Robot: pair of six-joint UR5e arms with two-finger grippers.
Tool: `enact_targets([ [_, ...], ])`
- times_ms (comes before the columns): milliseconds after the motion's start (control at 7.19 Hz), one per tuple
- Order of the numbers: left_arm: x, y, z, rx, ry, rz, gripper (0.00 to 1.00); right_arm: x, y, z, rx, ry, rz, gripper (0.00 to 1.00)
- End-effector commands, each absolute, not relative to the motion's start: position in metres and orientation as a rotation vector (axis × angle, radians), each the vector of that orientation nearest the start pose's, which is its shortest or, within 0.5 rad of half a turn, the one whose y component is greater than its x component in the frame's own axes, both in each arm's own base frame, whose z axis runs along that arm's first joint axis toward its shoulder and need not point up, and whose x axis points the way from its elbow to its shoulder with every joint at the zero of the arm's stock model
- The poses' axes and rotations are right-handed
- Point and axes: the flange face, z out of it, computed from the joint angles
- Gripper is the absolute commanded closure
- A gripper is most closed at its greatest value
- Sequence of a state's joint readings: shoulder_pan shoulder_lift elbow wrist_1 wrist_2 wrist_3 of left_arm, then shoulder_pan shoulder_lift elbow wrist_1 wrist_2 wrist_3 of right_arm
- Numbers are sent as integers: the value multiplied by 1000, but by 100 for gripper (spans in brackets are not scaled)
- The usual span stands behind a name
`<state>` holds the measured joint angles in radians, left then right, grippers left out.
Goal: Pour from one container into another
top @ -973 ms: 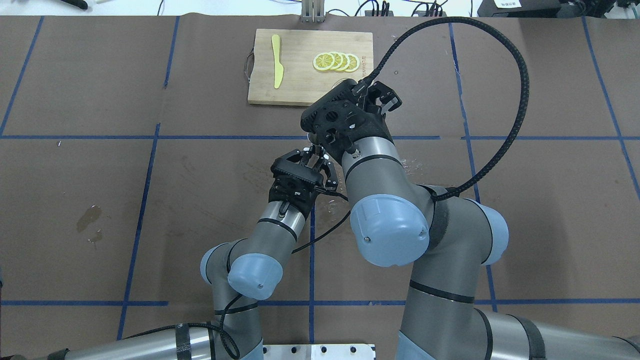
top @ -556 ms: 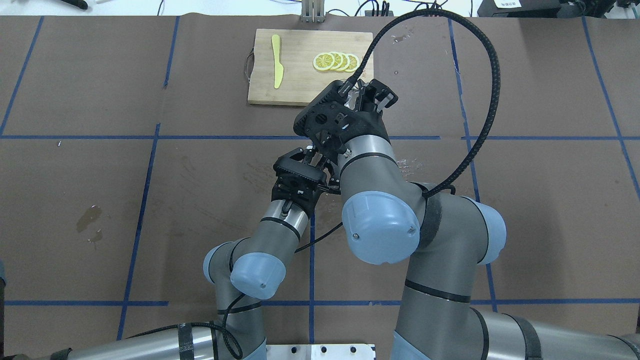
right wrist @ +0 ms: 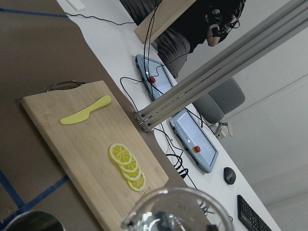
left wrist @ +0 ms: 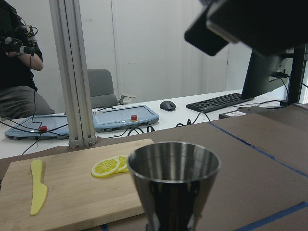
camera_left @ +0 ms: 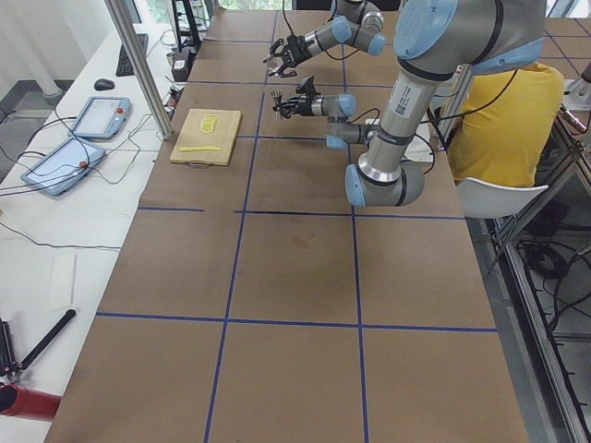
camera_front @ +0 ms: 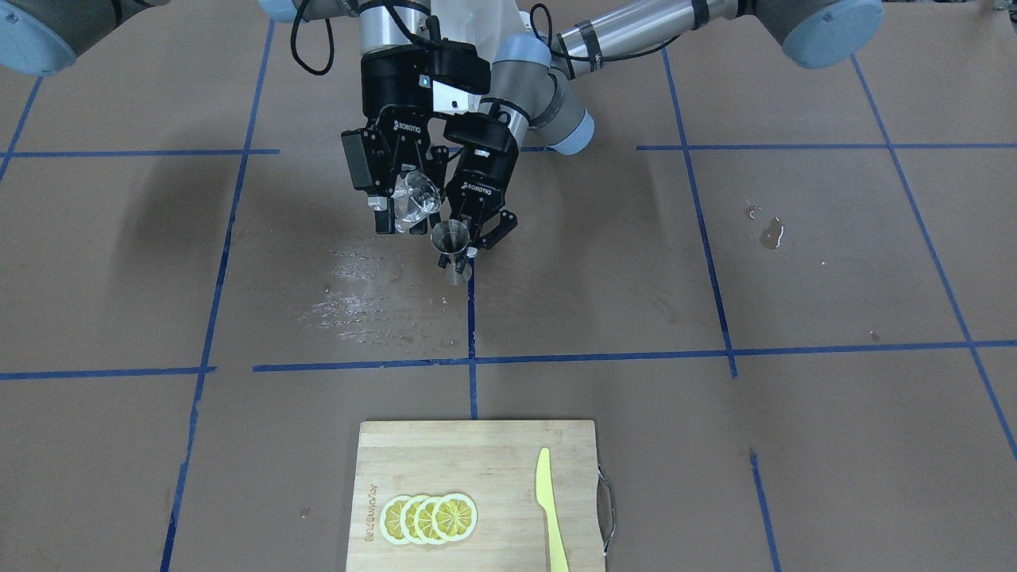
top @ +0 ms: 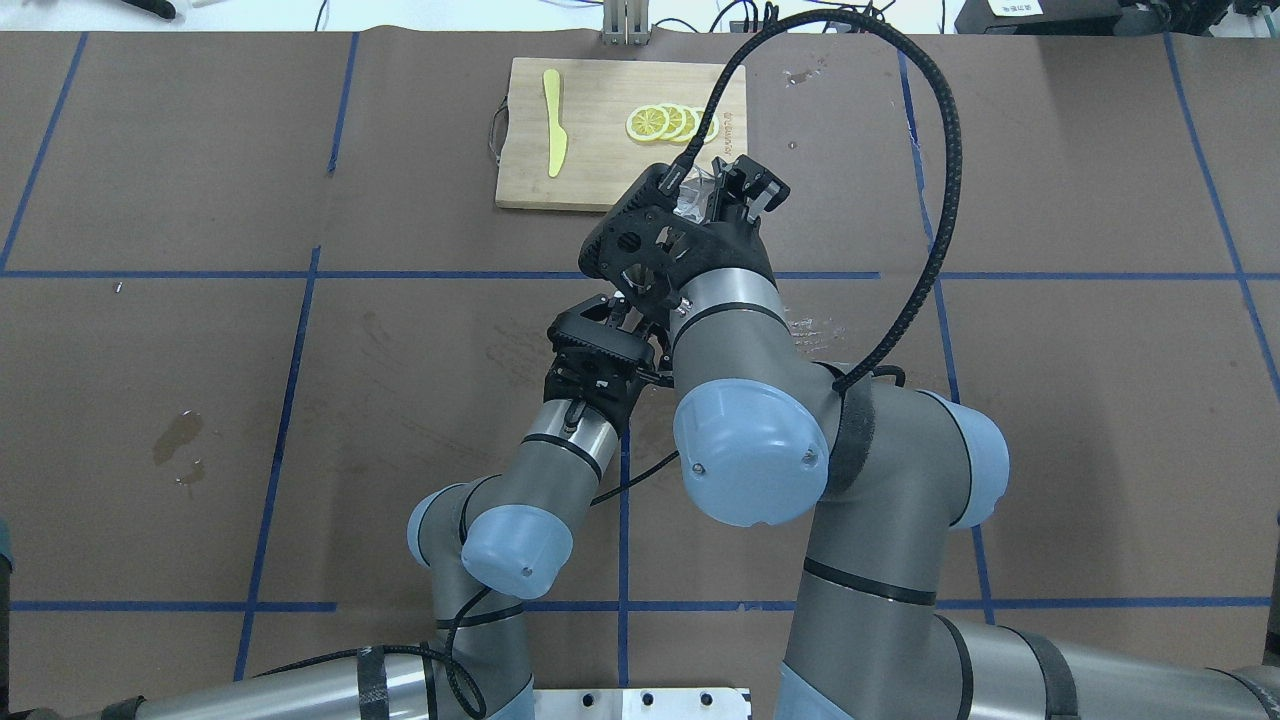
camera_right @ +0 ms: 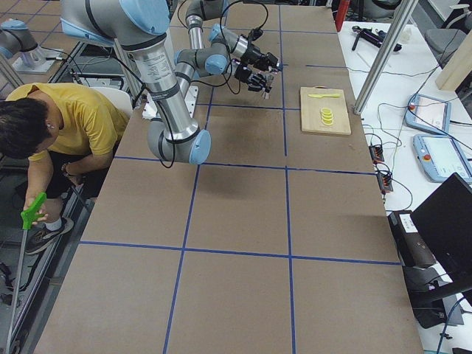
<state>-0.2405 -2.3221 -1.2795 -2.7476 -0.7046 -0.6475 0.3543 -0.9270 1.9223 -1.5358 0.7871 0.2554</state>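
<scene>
The brown surface, marked into squares by blue tape, carries everything. The 2 arms meet over its middle: the right arm is raised high, and the left arm reaches in lower beside it. A wet patch glistens on the surface just in front of them. A wooden cutting board lies well apart from them at the far edge.

The right tool is clamped on the glass cup and holds it in the air. The cup is tilted, its mouth slanting down toward the jigger. The left tool sits narrow on the jigger and holds it upright by its lower half, the open top cone showing clearly in the left wrist view. The cup's rim is just beside and above the jigger's mouth. The jigger's base is clear of the surface.

On the board, 1 yellow knife lies near the handle end, and 4 lemon slices overlap in a short row.
</scene>
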Motion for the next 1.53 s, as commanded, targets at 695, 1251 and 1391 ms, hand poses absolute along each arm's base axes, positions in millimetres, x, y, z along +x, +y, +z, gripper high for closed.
enact_targets([
  [695,624,-368,188,1364,883,-173,100,-478,-394,118,1190,24,-637,100],
  [1251,624,-368,187,1365,885,-175,100,-481,-396,122,1181,115,-744,100],
  [1391,623,-369,187,1366,884,-176,100,-481,-396,122,1180,145,-784,100],
])
